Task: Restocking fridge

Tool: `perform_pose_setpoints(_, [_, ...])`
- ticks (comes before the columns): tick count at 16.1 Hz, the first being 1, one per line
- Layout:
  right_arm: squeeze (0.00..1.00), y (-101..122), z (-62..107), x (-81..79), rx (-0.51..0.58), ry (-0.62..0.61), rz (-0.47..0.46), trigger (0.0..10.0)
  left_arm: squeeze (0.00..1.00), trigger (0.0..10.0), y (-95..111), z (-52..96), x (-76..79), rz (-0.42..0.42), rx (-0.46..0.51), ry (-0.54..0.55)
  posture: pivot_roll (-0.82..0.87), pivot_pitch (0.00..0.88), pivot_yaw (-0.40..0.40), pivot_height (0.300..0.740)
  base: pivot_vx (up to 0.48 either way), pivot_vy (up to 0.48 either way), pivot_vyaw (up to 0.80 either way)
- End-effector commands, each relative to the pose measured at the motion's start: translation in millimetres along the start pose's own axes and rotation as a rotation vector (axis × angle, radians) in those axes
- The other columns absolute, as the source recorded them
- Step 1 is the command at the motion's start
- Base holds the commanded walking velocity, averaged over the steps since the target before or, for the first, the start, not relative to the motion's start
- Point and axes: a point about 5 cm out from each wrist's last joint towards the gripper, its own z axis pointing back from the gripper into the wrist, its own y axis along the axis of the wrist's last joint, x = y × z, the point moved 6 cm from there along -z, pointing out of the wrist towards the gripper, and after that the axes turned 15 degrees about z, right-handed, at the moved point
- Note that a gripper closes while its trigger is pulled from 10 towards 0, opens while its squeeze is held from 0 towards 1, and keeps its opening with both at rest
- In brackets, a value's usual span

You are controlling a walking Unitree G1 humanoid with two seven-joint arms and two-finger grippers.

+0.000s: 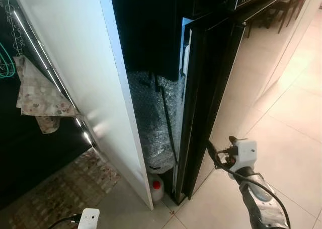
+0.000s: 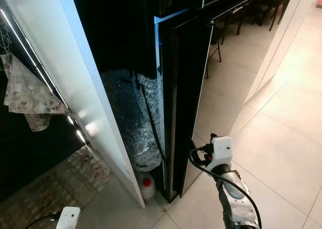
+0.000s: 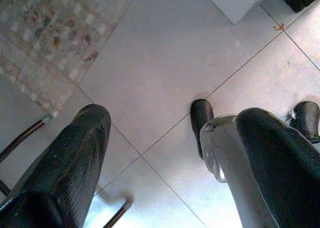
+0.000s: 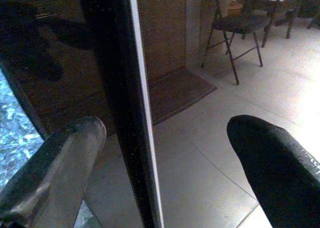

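At the fridge's (image 1: 211,88) glossy black side, the right claw (image 4: 160,153) is raised with its fingers (image 4: 55,173) spread wide, one on either side of the thin edge of the door (image 4: 125,97); neither finger can be seen pressing on it. In the eye views the right arm's white wrist (image 1: 244,153) sits just beside the door's lower edge. Between the fridge and a white panel (image 1: 80,78), a bubble-wrap bundle (image 1: 153,123) stands above a small white bottle with a red cap (image 1: 157,188). The left claw (image 3: 165,158) hangs low over the tiled floor (image 3: 170,52), fingers apart and holding nothing, near a patterned rug (image 3: 45,32). A cloth (image 1: 37,95) hangs at far left.
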Motion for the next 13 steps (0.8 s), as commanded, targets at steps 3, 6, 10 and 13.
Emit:
perform_pose_setpoints(3, [0.00, 3.0, 0.5, -5.6, 0.007, 0.076, -0.003, 10.0, 0.00, 10.0, -3.3, 1.1, -7.6, -0.007, -0.008, 0.023, -0.07, 0.000, 0.069, 0.740, 0.000, 0.000, 0.00])
perform_pose_setpoints(6, [0.00, 16.7, -7.6, -15.2, 0.038, 0.165, 0.001, 10.0, 0.00, 10.0, -3.0, 1.1, -7.6, -0.008, -0.007, 0.023, -0.08, 0.000, 0.071, 0.740, 0.000, 0.000, 0.00])
perform_pose_setpoints(10, [0.00, 26.1, -20.1, -11.4, 0.051, 0.171, 0.022, 10.0, 0.00, 10.0, -3.8, 1.3, -8.9, -0.005, -0.008, 0.027, -0.07, 0.000, 0.071, 0.740, 0.000, 0.000, 0.00])
perform_pose_setpoints(13, [0.00, 28.3, -25.2, -13.5, 0.050, 0.192, 0.027, 10.0, 0.00, 10.0, -3.7, 1.3, -8.8, -0.005, -0.008, 0.028, -0.07, 0.000, 0.072, 0.740, 0.000, 0.000, 0.00])
